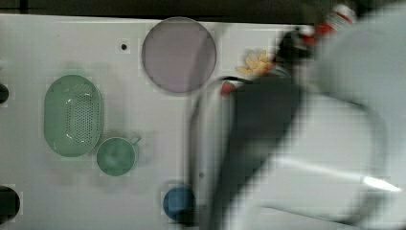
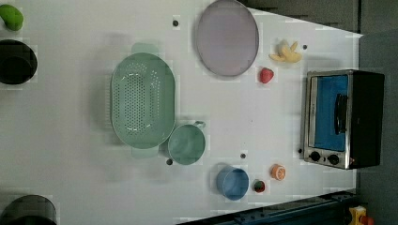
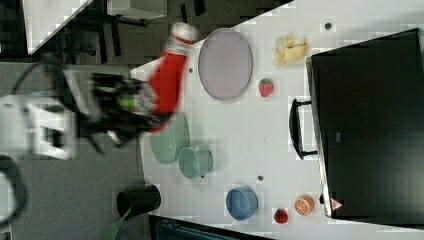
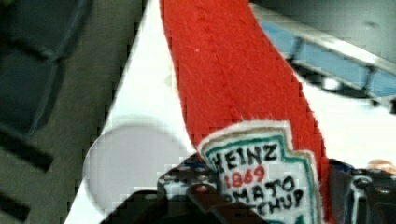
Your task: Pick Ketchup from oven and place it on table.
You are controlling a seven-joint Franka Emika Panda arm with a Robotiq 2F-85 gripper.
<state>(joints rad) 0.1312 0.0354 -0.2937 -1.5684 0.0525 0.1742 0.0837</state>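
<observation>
The gripper (image 3: 142,107) is clamped on the ketchup (image 3: 169,85) at its lower, labelled body (image 4: 261,179), holding the bottle clear above the table (image 3: 250,135), near the plate (image 3: 225,64) and the bananas. The oven (image 3: 370,125) stands close by, door shut, so the carry looks under way. Next comes lowering onto bare tabletop and letting go.

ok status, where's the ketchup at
Gripper shut on ketchup bottle, held in the air at the table edge. Oven door closed. Green colander and cup far off.
</observation>
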